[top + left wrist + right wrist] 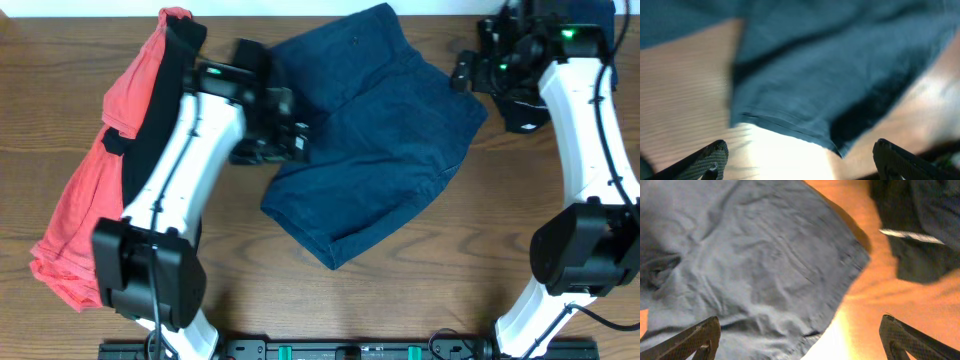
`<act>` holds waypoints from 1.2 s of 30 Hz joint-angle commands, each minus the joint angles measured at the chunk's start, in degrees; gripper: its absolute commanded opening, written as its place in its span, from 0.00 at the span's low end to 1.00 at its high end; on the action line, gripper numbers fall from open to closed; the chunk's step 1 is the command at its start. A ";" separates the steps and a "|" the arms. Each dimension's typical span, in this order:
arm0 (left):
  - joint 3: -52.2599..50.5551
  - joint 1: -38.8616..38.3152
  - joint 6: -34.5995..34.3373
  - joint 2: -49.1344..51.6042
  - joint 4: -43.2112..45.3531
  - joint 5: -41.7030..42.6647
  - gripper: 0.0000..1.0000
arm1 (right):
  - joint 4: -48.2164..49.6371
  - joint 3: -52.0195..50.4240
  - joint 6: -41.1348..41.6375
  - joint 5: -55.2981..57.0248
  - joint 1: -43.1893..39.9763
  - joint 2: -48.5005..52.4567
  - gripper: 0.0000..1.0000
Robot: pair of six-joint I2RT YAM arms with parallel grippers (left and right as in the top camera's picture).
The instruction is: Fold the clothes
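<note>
The navy shorts [375,130] lay flat on the brown wood-grain table [450,260], spread between the two claws as a lopsided, many-cornered slab of soft woven cloth. Overhead they showed a deep, even blue, with a seam running across the middle and a stitched hem along the lower edge.

The left claw [298,140] stood at the shorts' left edge with its fingers spread wide and nothing between them. In its own view, which was blurred, the dark fingertips [710,157] sat far apart at the bottom corners of the left claw [800,162]. The shorts [840,65] lay just ahead of them. A double-stitched hem ended in a corner that pointed back toward the gap, over pale, glaring wood.

The right claw [470,75] hung at the shorts' upper right corner, likewise wide and empty. From the right claw [800,340], the shorts [750,265] filled everything ahead and to the left. There they looked grey-blue and were rumpled with shallow creases. Ahead and to the right, apart from the shorts across bare table, lay a dark garment [915,225] with a thin pale-grey strip [912,236].

Behind the left claw, beside its white arm [185,170], a coral-red garment [85,210] stretched in a long, soft heap. A black garment [160,95] lay along its inner edge, partly under the arm.
</note>
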 commanded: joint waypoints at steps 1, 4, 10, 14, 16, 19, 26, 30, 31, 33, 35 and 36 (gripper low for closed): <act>-3.50 -3.89 7.39 0.04 -0.31 0.44 0.94 | -0.13 -0.81 1.36 0.07 -1.95 0.11 0.99; -6.21 -7.67 14.21 0.04 -0.22 0.92 0.94 | 0.81 -1.77 1.29 0.07 -2.95 0.11 0.99; -11.47 -13.92 23.39 0.76 3.78 5.44 0.94 | 2.49 -2.40 1.25 0.07 -3.52 0.11 0.99; -13.33 -16.98 23.52 2.45 6.25 6.05 0.94 | 2.71 -2.40 1.25 0.04 -3.37 0.11 0.99; -13.35 -17.75 23.50 3.80 6.10 6.05 0.94 | 2.60 -2.40 1.25 0.04 -3.37 0.11 0.99; -13.35 -18.21 23.50 5.92 5.11 6.08 0.94 | 2.49 -2.40 1.27 -0.02 -3.37 0.11 0.99; -13.35 -18.21 24.20 11.37 4.68 10.19 0.83 | 2.49 -2.40 1.27 -0.20 -3.37 0.11 0.99; -13.29 -18.21 23.74 11.63 4.09 12.22 0.08 | 2.64 -2.40 1.27 -0.17 -3.37 0.11 0.99; -13.16 -18.10 23.63 11.63 3.39 12.24 0.06 | 2.71 -2.40 1.27 -0.17 -3.37 0.11 0.99; -12.92 -17.86 23.65 11.63 1.53 12.22 0.06 | 2.73 -2.40 1.29 -0.17 -3.37 0.11 0.99; -12.39 -17.59 23.65 11.61 -1.46 12.22 0.06 | 2.67 -2.40 1.27 -0.17 -3.37 0.11 0.99; -12.17 -17.49 23.65 11.58 -2.84 12.22 0.06 | 2.58 -2.40 1.27 -0.17 -3.37 0.11 0.99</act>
